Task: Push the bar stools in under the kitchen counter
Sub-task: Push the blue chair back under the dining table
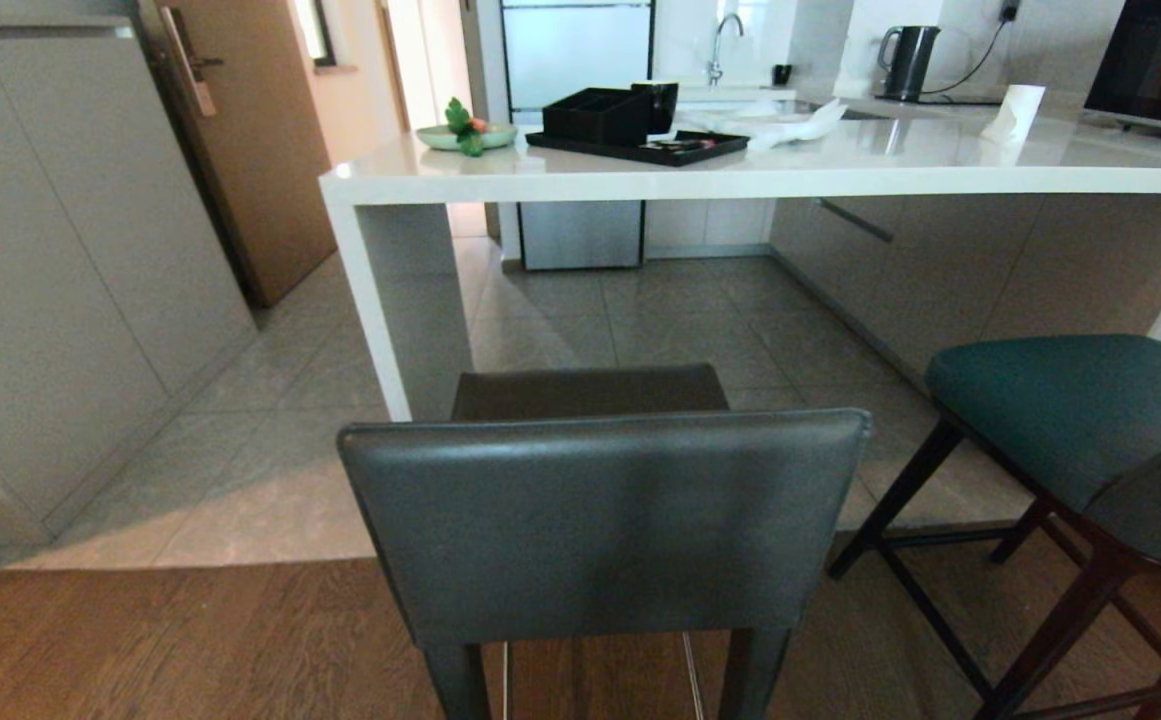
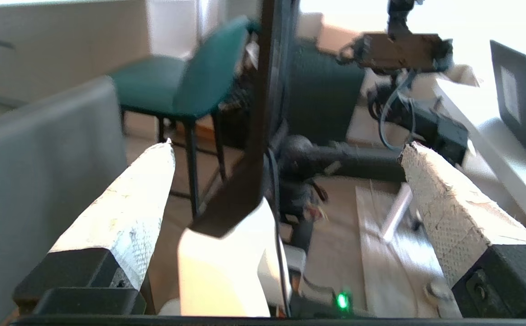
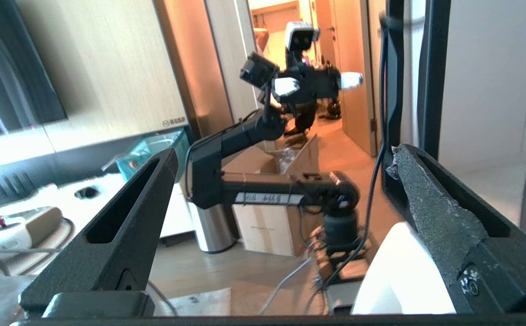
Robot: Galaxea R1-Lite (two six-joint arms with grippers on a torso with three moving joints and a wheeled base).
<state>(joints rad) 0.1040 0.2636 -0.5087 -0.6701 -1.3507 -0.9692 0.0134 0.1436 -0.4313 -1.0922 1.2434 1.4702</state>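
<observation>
- Grey stool (image 1: 605, 520) legs cut off in the head view; it and the teal stool (image 1: 1080, 420) stand outside the table (image 1: 740, 170).
- Only wrist views show my left gripper (image 2: 285, 158) and right gripper (image 3: 281, 156), both wide, empty.

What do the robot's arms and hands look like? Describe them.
The left hand has two wedge-shaped fingers wrapped in white textured tape on black bases. The right hand has black fingers, one with grey padding. The arms are black with loose cables.
</observation>
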